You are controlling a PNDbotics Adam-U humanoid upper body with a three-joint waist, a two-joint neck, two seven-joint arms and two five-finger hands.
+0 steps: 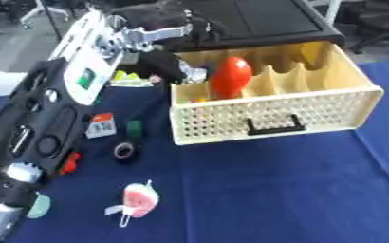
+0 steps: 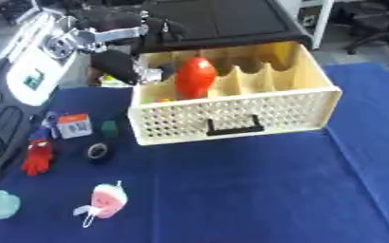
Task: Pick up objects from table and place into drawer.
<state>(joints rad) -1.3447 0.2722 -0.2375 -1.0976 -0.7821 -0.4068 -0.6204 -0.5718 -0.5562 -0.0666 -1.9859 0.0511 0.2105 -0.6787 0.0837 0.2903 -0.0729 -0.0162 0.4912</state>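
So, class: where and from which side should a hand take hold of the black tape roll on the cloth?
Take the black tape roll across its outer rim, from above: it lies flat, hole upward, and stands apart from the green block.

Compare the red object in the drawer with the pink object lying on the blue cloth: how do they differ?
The red object stands upright inside the cream drawer; the pink object lies outside it on the blue cloth, nearest the camera. The red one is plain red and looks larger; the pink one is paler, with a white piece attached. Both are rounded.
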